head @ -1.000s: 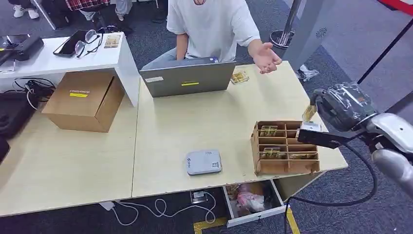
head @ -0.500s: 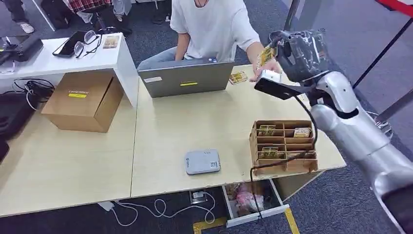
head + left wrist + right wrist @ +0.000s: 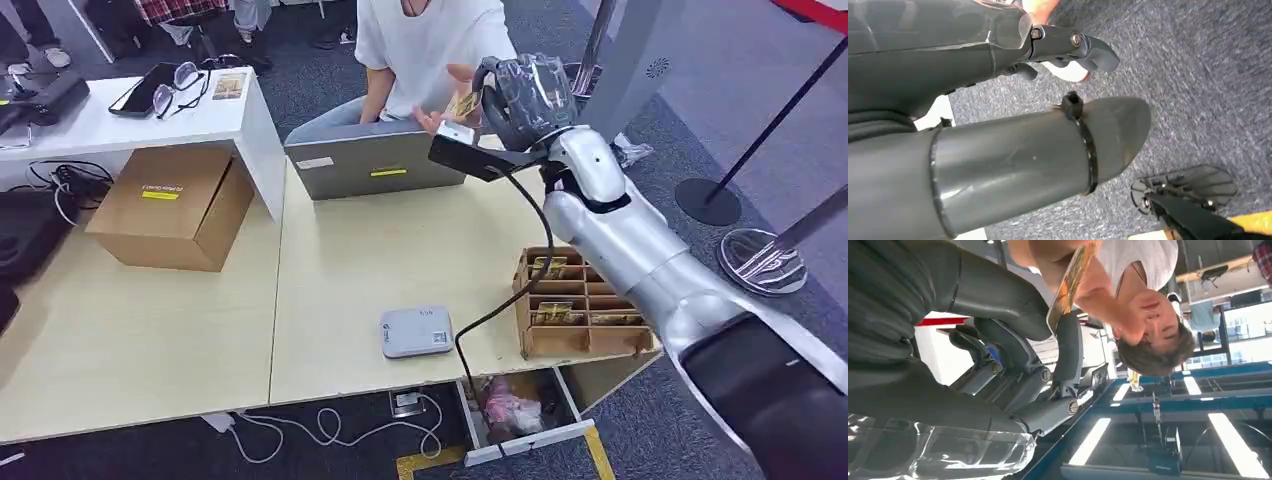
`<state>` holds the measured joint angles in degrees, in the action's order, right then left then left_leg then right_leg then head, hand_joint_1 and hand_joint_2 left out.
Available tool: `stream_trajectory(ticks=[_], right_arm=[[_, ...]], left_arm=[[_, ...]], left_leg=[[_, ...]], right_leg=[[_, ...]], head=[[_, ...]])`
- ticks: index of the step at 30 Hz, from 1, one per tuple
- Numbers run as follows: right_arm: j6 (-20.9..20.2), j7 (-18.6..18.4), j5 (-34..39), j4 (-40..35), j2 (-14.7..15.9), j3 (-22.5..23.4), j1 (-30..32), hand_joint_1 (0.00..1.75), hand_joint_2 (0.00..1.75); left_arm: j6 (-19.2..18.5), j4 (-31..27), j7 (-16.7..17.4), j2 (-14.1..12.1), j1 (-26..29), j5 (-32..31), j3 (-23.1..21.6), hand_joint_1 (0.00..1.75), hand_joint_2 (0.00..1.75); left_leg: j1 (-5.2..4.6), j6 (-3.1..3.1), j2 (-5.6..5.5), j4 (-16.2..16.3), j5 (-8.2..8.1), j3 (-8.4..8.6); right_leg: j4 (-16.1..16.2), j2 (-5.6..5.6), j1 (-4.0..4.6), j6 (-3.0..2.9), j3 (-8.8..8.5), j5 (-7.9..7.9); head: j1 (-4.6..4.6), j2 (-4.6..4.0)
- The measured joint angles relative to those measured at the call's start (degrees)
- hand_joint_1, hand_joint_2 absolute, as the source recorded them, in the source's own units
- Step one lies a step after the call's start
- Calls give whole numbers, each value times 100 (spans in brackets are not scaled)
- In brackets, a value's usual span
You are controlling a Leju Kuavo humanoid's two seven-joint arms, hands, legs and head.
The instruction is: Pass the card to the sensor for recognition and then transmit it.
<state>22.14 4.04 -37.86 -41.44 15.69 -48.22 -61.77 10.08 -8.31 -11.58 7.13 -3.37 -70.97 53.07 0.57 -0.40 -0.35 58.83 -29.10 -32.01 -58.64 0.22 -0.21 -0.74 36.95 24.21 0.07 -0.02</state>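
Card (image 3: 462,104) pinched in right hand (image 3: 520,95), beside person's palm (image 3: 440,110).

My left hand (image 3: 998,75) hangs over grey-blue carpet (image 3: 1198,75), nothing in it. My thick grey thumb (image 3: 1038,160), ringed by a black cable tie (image 3: 1083,145), lies apart from my darker fingers (image 3: 1088,47), which curl slightly inward. Beyond the fingers a pale shoe (image 3: 1068,72) rests on the carpet. A yellow strip (image 3: 1248,222) crosses one corner.
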Motion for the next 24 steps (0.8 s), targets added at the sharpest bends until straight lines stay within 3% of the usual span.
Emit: stream_trajectory(ticks=[7, 8, 9, 24], right_arm=[[-39, -44, -37, 321, -258, -98, -58, 175, 175], [-50, -44, -39, 350, -280, -107, -65, 143, 175], [-63, -44, -55, 376, -310, -118, -72, 2, 175], [-109, 37, 90, 540, -573, -131, -126, 0, 175]], left_arm=[[-105, 0, 17, 0, 10, 11, 28, 0, 0], [-101, 0, 20, 0, 11, 18, 42, 0, 0], [-90, 0, 26, 0, 13, 24, 50, 0, 0], [85, 0, 107, 79, 17, 114, 186, 0, 0]], left_leg=[[-1, 0, -1, 1, 0, -1], [-1, 0, -2, 1, 0, -1], [-1, 0, -2, 1, 0, -1], [-1, -4, -2, 1, 2, 0]], right_leg=[[1, -1, 0, 0, 0, 0], [1, -1, 0, 0, 0, 0], [1, -2, 0, 0, 0, 0], [1, -1, 0, -1, 0, -1]], head=[[0, 0], [0, 0], [0, 0], [0, 0]])
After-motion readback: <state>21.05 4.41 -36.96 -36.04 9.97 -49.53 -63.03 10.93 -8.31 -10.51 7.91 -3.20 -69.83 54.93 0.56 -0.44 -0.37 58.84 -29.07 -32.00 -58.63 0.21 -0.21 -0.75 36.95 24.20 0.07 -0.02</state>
